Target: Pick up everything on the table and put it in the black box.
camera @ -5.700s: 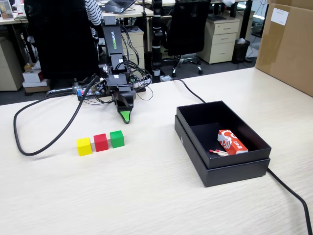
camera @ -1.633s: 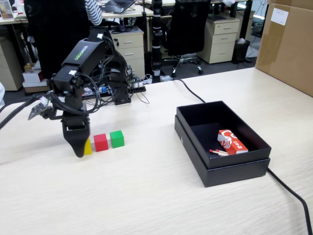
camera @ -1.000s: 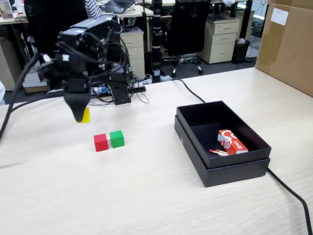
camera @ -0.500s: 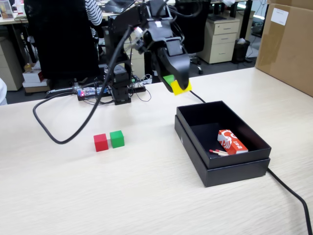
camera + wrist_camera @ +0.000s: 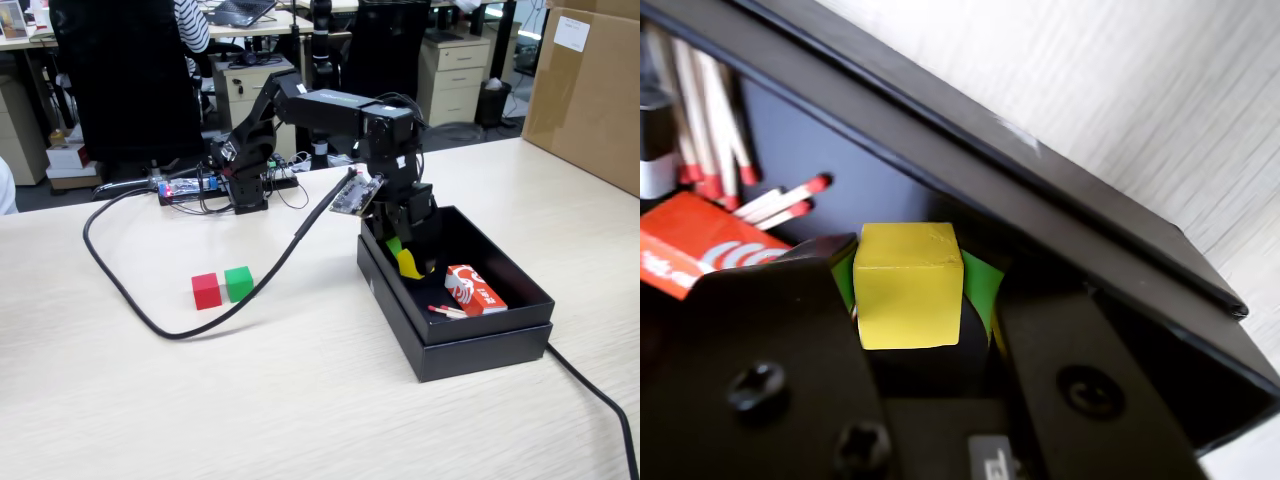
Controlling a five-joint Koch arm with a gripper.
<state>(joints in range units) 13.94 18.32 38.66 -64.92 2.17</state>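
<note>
My gripper [image 5: 406, 258] is shut on the yellow cube [image 5: 908, 285], held between green-lined jaws. In the fixed view the yellow cube [image 5: 410, 265] hangs inside the black box [image 5: 480, 345], near its left wall and above the floor. The wrist view shows the box's rim [image 5: 1040, 190] running diagonally just beyond the cube. A red cube [image 5: 206, 291] and a green cube [image 5: 239, 283] sit side by side on the table [image 5: 250, 400], well left of the box.
A red-and-white matchbox [image 5: 475, 289] with loose matches [image 5: 790, 196] lies on the box floor right of the gripper. A big brown carton [image 5: 590, 90] stands at the back right. Black cables [image 5: 150, 310] curve across the table, and another cable [image 5: 600, 395] trails from the box.
The arm swung right with the yellow cube, from above the table's left side to over the box, and has now lowered into the box. Red and green cubes stayed put.
</note>
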